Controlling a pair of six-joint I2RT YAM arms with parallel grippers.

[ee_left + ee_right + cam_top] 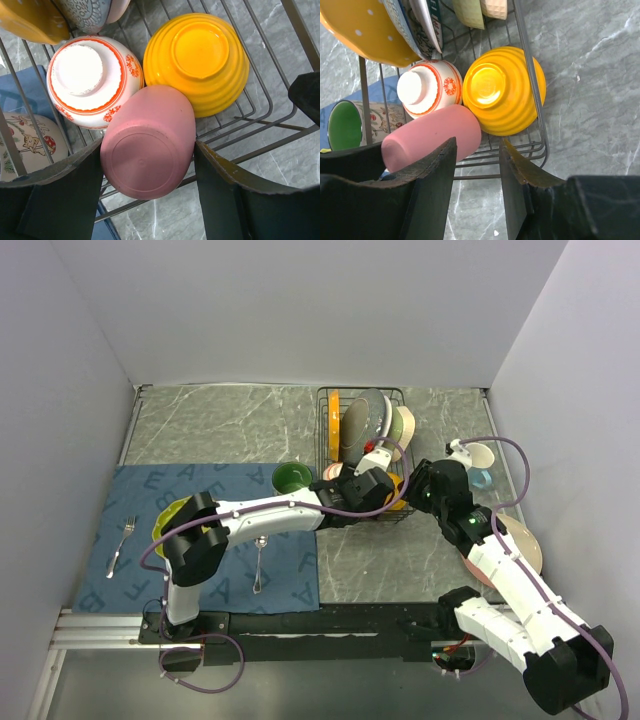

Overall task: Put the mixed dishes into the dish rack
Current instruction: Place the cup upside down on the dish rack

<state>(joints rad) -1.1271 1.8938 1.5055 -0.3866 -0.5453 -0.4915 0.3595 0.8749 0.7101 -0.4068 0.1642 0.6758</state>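
**One cup [147, 165] pinched at the near end of the rack [322, 440]**

Pink and tipped over, the cup lies on the wires at the rack's near end, its base turned outward. The left gripper [148, 145] pinches it, one finger pressed to each side. The cup leans against two upturned bowls deeper in the rack, a yellow bowl [197, 60] and a white bowl [92, 80] with red patterns, and touches both. Farther in, plates [355, 425] stand on edge in the slots. The right gripper [479, 145] hovers at the rack's near right corner, fingers spread with nothing between them. Left of the rack, a blue mat [150, 490] carries a green bowl [291, 477] just beside the rack. A spoon [258, 565] and a fork [122, 540] lie farther off on it. Right of the rack sits a cream mug [480, 455], with a plate [528, 540] nearer the arms.
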